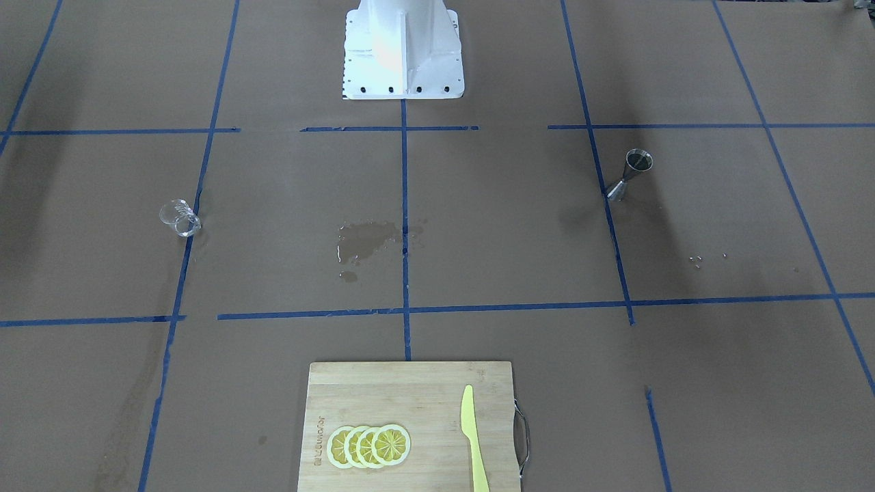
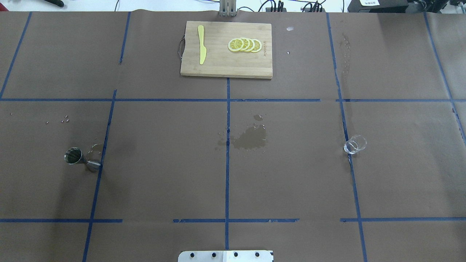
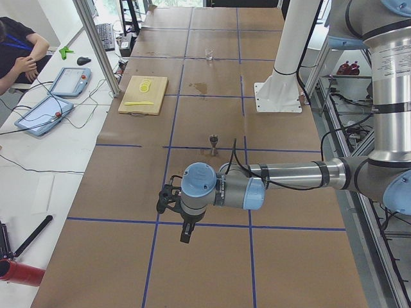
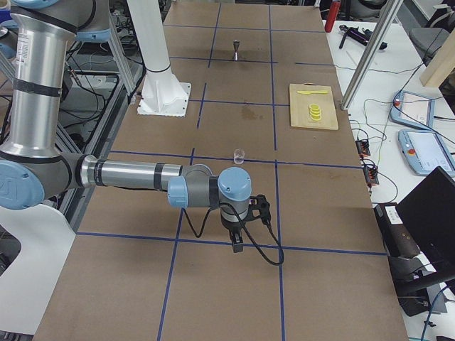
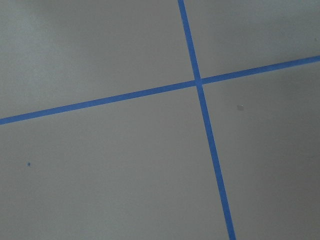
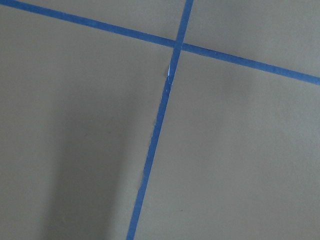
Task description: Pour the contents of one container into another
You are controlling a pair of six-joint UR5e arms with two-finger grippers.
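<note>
A steel jigger (image 1: 632,172) (image 2: 78,159) stands upright on the robot's left side of the table. On the right side stands a small clear glass (image 1: 180,218) (image 2: 355,144). My left gripper (image 3: 185,234) shows only in the exterior left view, hanging over the paper well short of the jigger (image 3: 213,142); I cannot tell whether it is open or shut. My right gripper (image 4: 237,245) shows only in the exterior right view, some way short of the glass (image 4: 239,155); its state cannot be told either. Both wrist views show only brown paper and blue tape.
A wooden cutting board (image 2: 218,67) at the far middle carries lemon slices (image 2: 244,45) and a yellow knife (image 2: 202,49). A wet patch (image 2: 251,138) darkens the paper at the centre. The white robot base (image 1: 403,51) stands at the near edge. A person sits beside tablets (image 3: 45,114).
</note>
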